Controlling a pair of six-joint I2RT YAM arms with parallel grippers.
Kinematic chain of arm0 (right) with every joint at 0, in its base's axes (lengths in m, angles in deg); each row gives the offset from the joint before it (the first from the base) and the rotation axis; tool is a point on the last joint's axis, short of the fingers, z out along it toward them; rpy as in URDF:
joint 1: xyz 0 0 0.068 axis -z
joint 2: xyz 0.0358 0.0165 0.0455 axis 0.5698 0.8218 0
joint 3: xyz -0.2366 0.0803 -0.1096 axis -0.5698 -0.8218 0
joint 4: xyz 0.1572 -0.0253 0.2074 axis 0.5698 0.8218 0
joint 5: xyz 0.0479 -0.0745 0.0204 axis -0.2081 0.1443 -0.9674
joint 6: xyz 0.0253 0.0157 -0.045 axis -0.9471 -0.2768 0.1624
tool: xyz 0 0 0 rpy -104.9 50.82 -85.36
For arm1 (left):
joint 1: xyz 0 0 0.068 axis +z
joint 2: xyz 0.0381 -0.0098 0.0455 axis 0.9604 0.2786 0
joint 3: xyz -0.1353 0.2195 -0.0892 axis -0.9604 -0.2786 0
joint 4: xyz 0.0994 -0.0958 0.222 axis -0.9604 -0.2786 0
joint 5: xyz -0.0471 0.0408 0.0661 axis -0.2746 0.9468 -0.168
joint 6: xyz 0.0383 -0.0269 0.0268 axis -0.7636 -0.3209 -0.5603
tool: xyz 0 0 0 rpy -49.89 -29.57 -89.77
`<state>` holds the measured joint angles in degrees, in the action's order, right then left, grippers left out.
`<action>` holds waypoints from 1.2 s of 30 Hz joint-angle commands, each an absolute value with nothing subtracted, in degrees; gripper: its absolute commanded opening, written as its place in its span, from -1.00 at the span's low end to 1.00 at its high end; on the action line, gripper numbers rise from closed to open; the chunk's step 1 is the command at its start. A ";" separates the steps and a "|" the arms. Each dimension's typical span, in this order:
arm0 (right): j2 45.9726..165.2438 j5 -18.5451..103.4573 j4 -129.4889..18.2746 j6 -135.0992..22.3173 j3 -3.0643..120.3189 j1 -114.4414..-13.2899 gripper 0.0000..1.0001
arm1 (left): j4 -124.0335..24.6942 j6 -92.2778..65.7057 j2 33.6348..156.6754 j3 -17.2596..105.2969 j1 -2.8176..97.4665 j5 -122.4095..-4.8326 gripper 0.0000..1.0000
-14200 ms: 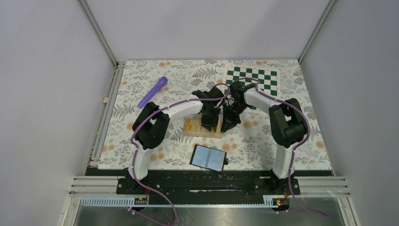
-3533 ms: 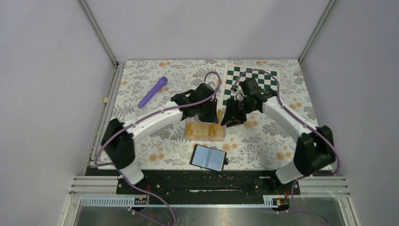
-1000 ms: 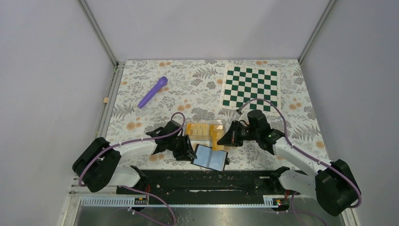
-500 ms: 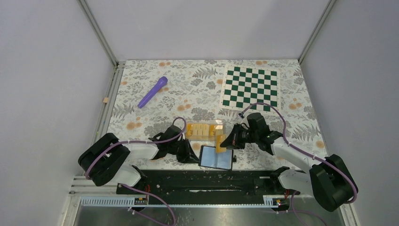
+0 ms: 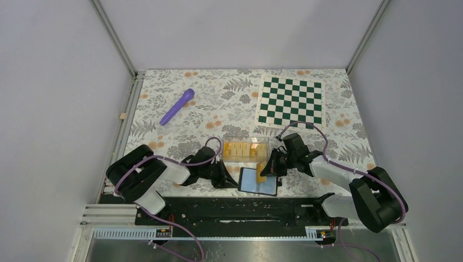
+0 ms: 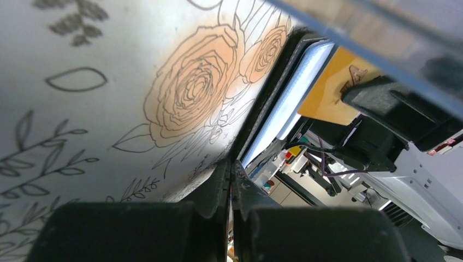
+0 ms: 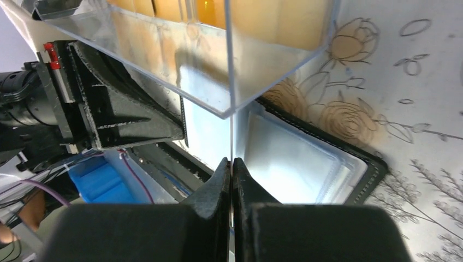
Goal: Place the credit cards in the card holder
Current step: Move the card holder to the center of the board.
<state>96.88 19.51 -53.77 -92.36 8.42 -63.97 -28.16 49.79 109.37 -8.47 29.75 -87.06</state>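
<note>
The credit cards (image 5: 240,150) are orange-yellow, the card holder (image 5: 252,183) black lined pale blue, the mat (image 5: 289,101) green-and-white chequered.

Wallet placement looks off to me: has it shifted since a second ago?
Yes. The wallet has slid right, now in line with the chequered mat's left edge.
</note>
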 commanded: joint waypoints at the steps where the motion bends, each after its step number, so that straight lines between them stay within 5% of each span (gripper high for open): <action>1: 93.08 25.66 -49.57 -88.50 9.46 -63.17 -1.00 | -26.76 51.84 110.60 -10.31 28.31 -84.10 -1.00; 24: 99.06 15.34 -67.89 -95.43 2.25 -62.56 -1.00 | -29.60 51.20 111.97 -7.36 26.13 -83.15 -1.00; 36: 98.44 13.67 -63.34 -95.59 1.86 -62.60 -1.00 | -28.57 52.04 112.88 -7.19 25.79 -82.20 -1.00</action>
